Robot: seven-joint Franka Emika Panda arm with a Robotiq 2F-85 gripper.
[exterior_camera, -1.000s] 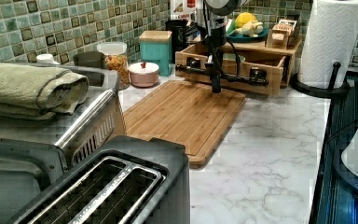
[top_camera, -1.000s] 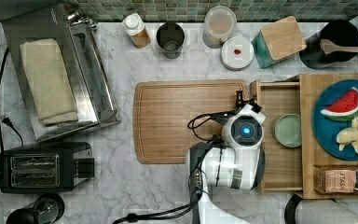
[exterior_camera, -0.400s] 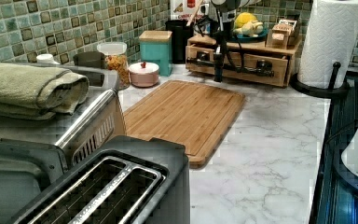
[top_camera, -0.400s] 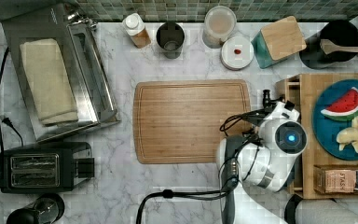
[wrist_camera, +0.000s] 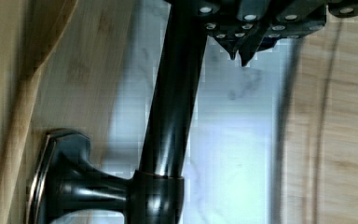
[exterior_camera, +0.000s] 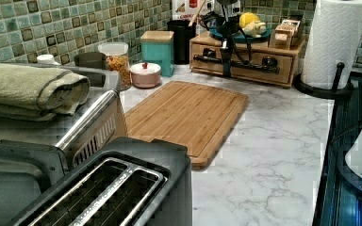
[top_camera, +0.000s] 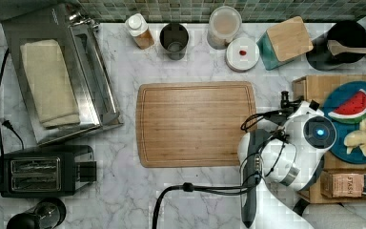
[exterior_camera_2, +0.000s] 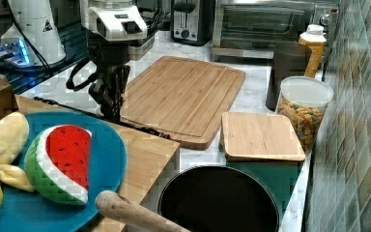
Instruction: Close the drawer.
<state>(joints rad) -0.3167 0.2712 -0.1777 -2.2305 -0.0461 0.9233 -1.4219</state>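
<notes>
The drawer (exterior_camera: 259, 60) sits flush in the wooden box unit (top_camera: 314, 87), and its front carries a dark bar handle (exterior_camera: 250, 65). My gripper (exterior_camera: 226, 68) points down at the drawer front, right at that handle. In the wrist view the handle (wrist_camera: 172, 102) runs beside my fingertips (wrist_camera: 237, 50), which are pressed together with nothing between them, and the light-wood drawer front (wrist_camera: 9, 93) lies just past the bar. In the top view the gripper (top_camera: 285, 100) stands between the cutting board and the box unit. It also shows in the right view (exterior_camera_2: 110, 104).
A bamboo cutting board (top_camera: 195, 124) lies just off the drawer front. A blue plate (top_camera: 339, 98) of fruit and tea boxes (top_camera: 350, 185) top the box unit. A paper towel roll (exterior_camera: 334, 42), a teal canister (top_camera: 286, 43), jars, a toaster (top_camera: 43, 176) and a toaster oven (top_camera: 62, 71) ring the counter.
The drawer was pulled out over the counter with a green bowl inside; it has slid into the box unit. My gripper travelled with it toward the top view's right.
</notes>
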